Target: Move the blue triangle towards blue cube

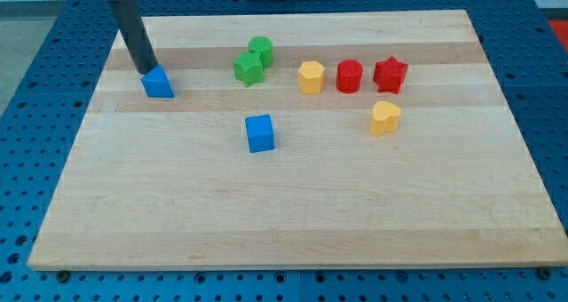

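Note:
The blue triangle (158, 83) lies near the board's upper left. My tip (147, 72) rests right at the triangle's upper-left side, touching or nearly touching it; the dark rod slants up to the view's top left. The blue cube (260, 132) sits near the board's middle, to the lower right of the triangle, well apart from it.
A green star-like block (248, 68) and a green cylinder (261, 50) sit together at the top centre. To their right stand a yellow hexagon (311, 76), a red cylinder-like block (350, 75), a red star (390, 74) and a yellow heart (384, 117). The wooden board (293, 222) lies on a blue perforated table.

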`<action>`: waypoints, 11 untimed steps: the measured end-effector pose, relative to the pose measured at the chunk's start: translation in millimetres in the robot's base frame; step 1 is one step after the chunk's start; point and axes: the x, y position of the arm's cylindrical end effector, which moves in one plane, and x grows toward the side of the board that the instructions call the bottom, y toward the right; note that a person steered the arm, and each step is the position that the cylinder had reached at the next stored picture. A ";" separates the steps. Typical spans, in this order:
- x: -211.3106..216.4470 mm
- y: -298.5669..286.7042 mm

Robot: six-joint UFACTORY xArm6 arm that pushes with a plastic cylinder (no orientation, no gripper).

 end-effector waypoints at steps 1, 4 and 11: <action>9.8 12.1; 76.3 40.4; 150.3 32.4</action>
